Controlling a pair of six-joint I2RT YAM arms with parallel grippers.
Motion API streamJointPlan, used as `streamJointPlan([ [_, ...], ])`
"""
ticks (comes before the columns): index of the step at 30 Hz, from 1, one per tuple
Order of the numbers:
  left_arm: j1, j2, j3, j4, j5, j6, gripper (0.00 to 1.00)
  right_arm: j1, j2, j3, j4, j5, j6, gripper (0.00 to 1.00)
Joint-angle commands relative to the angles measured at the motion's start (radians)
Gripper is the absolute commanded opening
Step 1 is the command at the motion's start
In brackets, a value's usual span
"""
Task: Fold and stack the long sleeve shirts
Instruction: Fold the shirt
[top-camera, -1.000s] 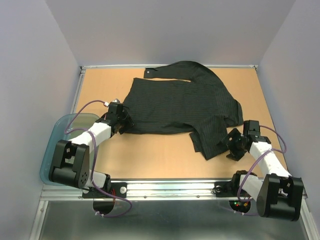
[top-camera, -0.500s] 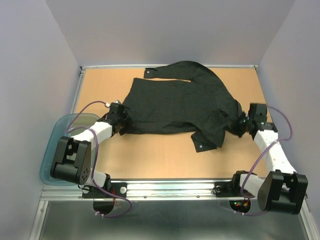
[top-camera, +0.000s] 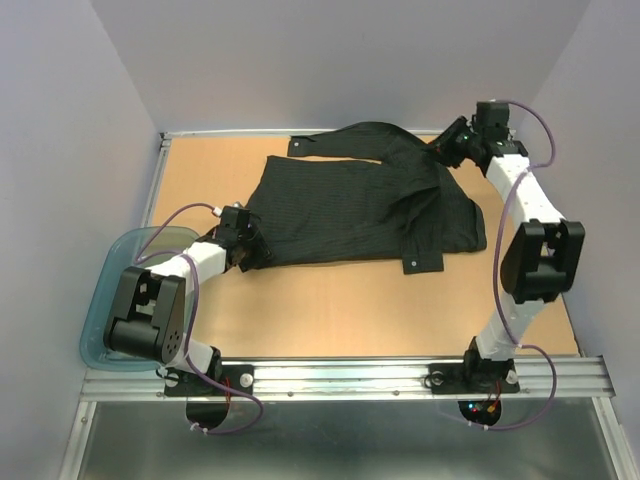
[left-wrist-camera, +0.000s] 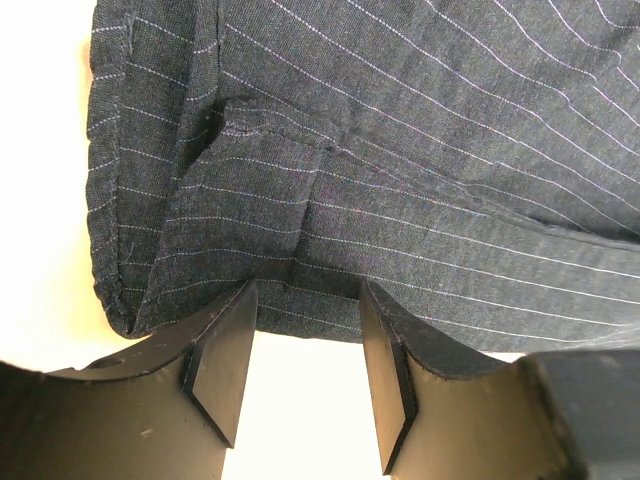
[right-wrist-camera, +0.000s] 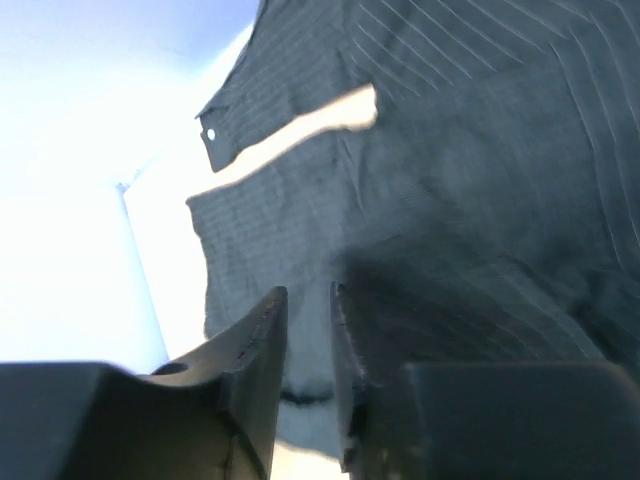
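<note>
We've got the black pinstriped shirt (top-camera: 350, 205) spread over the upper middle of the table (top-camera: 300, 310). One sleeve cuff (top-camera: 420, 262) is flopped down at the body's lower right. The left gripper (top-camera: 243, 245) sits at the shirt's lower left corner, jaws about half spread. The hem is right at its fingertips (left-wrist-camera: 225, 350) with nothing pinched. The right gripper (top-camera: 452, 148) is up at top right by the shoulder, jaws down to a slim gap. Honestly there's no cloth caught in there.
</note>
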Motion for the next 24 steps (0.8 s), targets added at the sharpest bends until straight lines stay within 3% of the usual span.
streamJointPlan([
  [1, -0.003, 0.006, 0.007, 0.005, 0.012, 0.019, 0.57, 0.018, 0.098, 0.172, 0.033, 0.036, -0.037, 0.43],
  [2, -0.003, 0.009, 0.008, 0.005, 0.018, 0.019, 0.57, 0.018, 0.111, 0.178, 0.030, 0.029, -0.053, 0.63],
  [5, -0.003, 0.015, 0.012, 0.002, 0.027, 0.019, 0.57, 0.017, 0.059, 0.087, 0.021, 0.100, -0.138, 0.73],
  [11, -0.003, 0.009, 0.018, -0.009, 0.024, 0.028, 0.57, -0.047, -0.182, -0.282, -0.016, 0.291, -0.266, 0.72],
  [15, -0.001, 0.012, 0.022, -0.021, 0.023, 0.038, 0.57, -0.078, -0.260, -0.447, -0.042, 0.293, -0.381, 0.70],
  [19, -0.001, 0.015, 0.024, -0.027, 0.021, 0.036, 0.57, -0.110, -0.296, -0.552, -0.045, 0.288, -0.433, 0.63],
  [24, -0.001, 0.024, 0.033, -0.036, 0.020, 0.045, 0.57, -0.127, -0.244, -0.518, -0.039, 0.273, -0.496, 0.61],
])
